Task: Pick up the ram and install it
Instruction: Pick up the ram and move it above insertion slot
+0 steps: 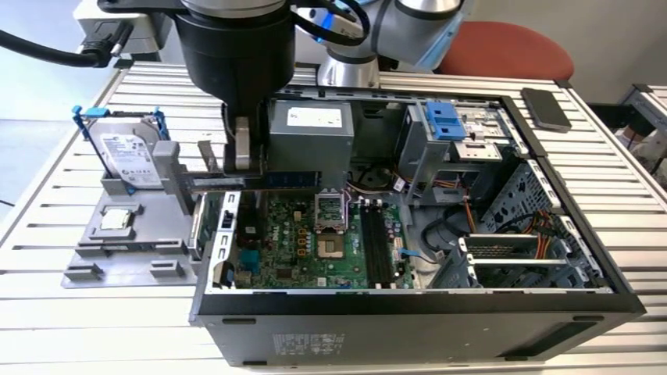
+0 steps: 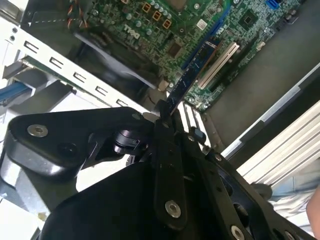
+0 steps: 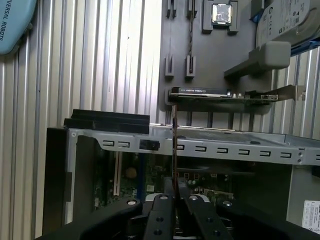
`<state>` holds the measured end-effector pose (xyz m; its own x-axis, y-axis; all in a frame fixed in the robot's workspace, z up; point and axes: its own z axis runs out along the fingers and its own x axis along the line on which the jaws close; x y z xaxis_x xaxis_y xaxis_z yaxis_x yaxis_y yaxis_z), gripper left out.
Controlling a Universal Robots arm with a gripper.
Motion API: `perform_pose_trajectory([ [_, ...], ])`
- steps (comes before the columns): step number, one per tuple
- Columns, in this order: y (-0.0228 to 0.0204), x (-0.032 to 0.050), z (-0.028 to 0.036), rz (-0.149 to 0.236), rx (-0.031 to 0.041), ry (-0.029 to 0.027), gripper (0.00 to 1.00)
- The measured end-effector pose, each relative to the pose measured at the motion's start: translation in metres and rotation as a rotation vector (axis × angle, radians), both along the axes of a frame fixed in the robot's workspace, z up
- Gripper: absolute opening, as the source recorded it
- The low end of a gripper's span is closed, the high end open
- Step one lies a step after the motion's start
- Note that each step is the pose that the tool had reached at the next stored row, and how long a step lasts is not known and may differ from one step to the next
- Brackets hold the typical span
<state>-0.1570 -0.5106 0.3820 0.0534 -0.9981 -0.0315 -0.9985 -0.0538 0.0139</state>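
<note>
The ram [image 1: 294,178] is a slim dark blue stick held level just above the back left corner of the open computer case [image 1: 417,308]. My gripper [image 1: 242,164] is shut on the middle of it. In the second wrist view the ram [image 2: 192,70] sticks out from the gripper [image 2: 163,114] over the green motherboard [image 2: 165,25]. In the first wrist view the ram [image 3: 174,145] shows edge-on, rising from the gripper [image 3: 174,187] across the case's rear wall. The black memory slots [image 1: 376,242] lie on the motherboard [image 1: 302,234], lower and toward the exterior view's right.
A grey fixture [image 1: 125,250] beside the case carries a hard drive [image 1: 125,152] in a blue frame, a small chip [image 1: 115,219] and an upright expansion card [image 3: 200,92]. A phone [image 1: 545,108] lies at the back right. Drive cages and cables crowd the case's right half.
</note>
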Motion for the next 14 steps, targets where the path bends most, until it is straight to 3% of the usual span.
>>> perform_pose_trajectory([
  [14, 0.0, 0.0176, -0.0001, 0.001, 0.0002, -0.0001, 0.0],
])
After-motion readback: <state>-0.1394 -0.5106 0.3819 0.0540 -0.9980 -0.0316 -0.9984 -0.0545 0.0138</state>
